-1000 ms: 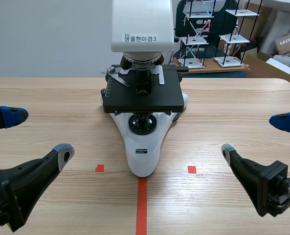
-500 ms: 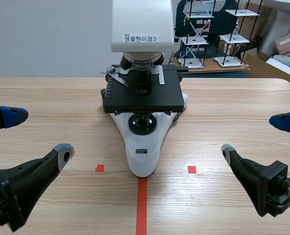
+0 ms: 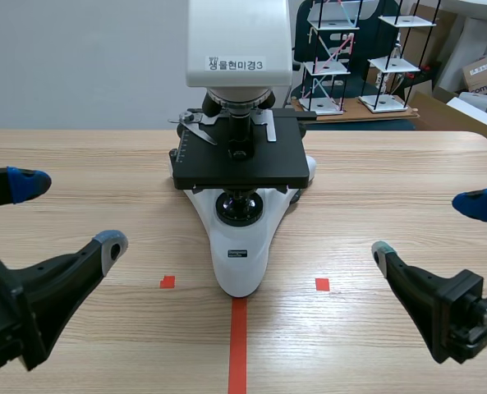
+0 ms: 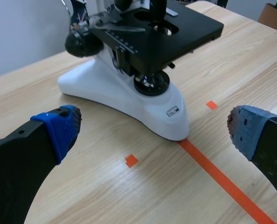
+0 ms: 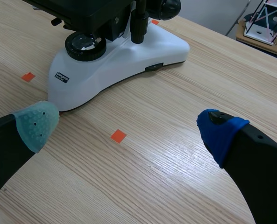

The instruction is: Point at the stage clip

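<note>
Left gripper (image 3: 69, 213) hangs over the table's (image 3: 391, 164) near left part, fingers spread wide and holding nothing, one pad blue, the other grey-green and dotted.

At mid-table stands the microscope (image 3: 241, 246), with a smooth white moulded base and a flat matte black stage (image 3: 243, 168). The stage clip (image 3: 195, 128) lies at the stage's far left corner, just beside the lens barrel. It is a thin, bright metal strip with a pointed tip. It looks light and springy, easy to bend or flick off its pivot, and slick to the touch. Since it only needs pointing at, I'd take no hold at all, just bring one fingertip close from the left, above the stage. The microscope itself looks heavy and steady.

Right gripper (image 3: 429, 227) hangs over the near right part, equally wide and empty.
</note>
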